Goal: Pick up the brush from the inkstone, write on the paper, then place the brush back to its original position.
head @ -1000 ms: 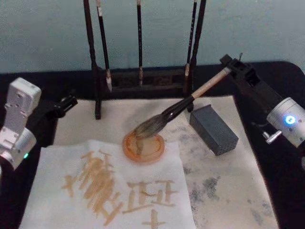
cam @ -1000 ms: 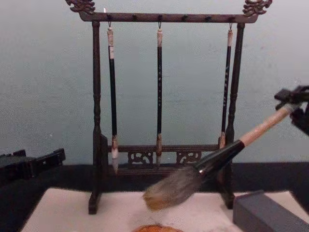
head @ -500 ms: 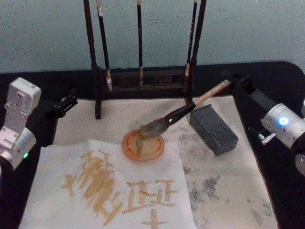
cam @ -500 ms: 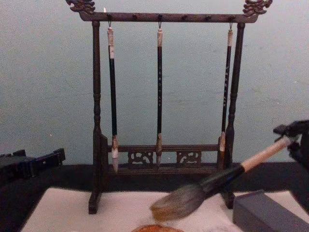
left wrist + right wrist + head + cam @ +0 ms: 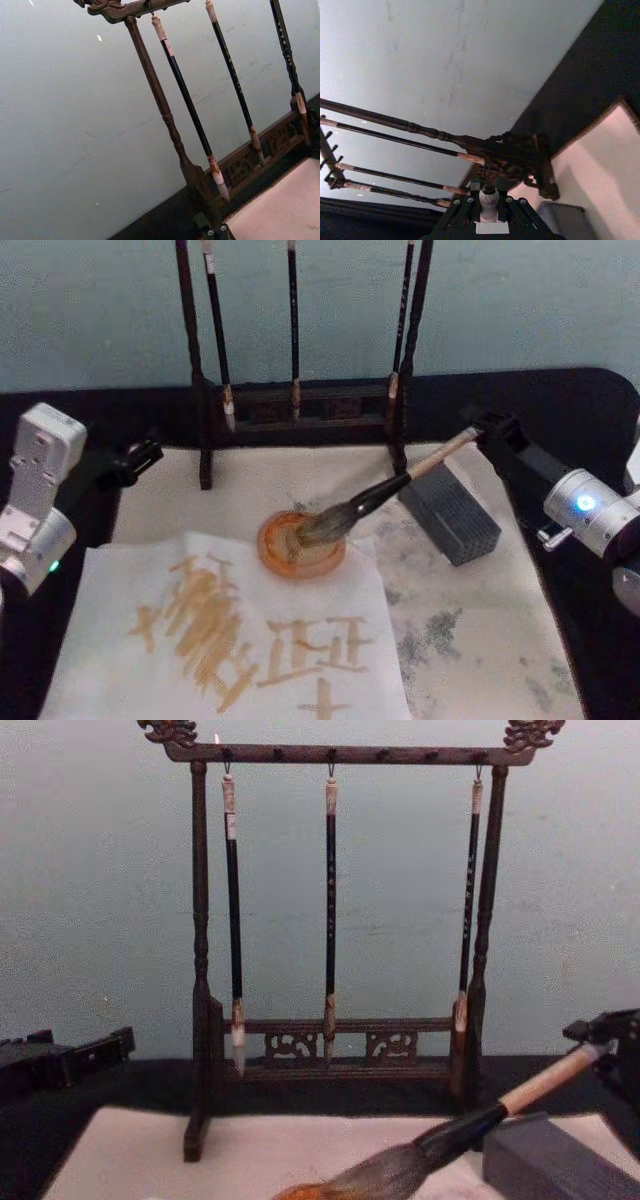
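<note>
The brush slants down from the right, its bushy tuft lying on the round orange inkstone. My right gripper is shut on the top end of the pale handle, above the far right of the paper, a large cream sheet. In the right wrist view the handle end sits clamped in the right gripper. From the chest, the brush reaches down to the inkstone from the right gripper at the right edge. My left gripper is parked at the left, off the paper.
A wooden rack with three slim hanging brushes stands at the back. A grey block lies just under the brush handle. A whiter sheet with tan characters covers the front left. Grey smudges mark the paper's right side.
My right gripper has come down and nearer, lowering the brush. The tuft, held above the inkstone a second ago, now rests on it. The left arm has not moved.
</note>
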Motion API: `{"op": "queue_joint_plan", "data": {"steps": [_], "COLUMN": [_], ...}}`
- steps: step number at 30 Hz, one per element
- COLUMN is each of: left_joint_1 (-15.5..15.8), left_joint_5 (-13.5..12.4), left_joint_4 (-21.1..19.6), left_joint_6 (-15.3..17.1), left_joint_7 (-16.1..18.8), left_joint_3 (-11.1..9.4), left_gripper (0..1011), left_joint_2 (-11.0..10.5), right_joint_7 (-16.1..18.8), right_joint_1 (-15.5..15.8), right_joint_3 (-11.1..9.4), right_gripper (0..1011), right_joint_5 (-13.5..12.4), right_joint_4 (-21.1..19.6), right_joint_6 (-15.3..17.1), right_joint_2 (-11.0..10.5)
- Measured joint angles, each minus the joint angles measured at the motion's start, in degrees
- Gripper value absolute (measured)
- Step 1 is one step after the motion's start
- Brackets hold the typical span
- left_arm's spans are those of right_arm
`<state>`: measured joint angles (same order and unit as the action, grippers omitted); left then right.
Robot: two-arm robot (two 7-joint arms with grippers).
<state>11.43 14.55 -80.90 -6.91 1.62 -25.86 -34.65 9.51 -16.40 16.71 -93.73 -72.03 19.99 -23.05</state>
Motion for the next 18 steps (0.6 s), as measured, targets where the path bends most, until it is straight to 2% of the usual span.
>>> {"op": "queue_joint_plan", "data": {"steps": [9,18], "left_joint_1": [0.0,0.0], "left_joint_5": [0.0,0.0], "left_joint_4": [0.0,0.0], "left_joint_6": [0.0,0.0], "left_joint_7": [0.0,0.0], "left_joint_3": [0.0,0.0], "left_gripper": [1002,1002], "left_joint_2": [0.0,0.0], "right_joint_7": [-1.17,-1.35], "right_joint_1": [0.34,0.38], "right_joint_3": [0.9,1.71], "right_gripper": [181,181], "right_joint_5": [-0.89,-2.23], "right_joint_4": [-0.08,0.39], "right_joint_6": [-0.8,-1.79], "right_joint_2": [-1.37,-1.57]}}
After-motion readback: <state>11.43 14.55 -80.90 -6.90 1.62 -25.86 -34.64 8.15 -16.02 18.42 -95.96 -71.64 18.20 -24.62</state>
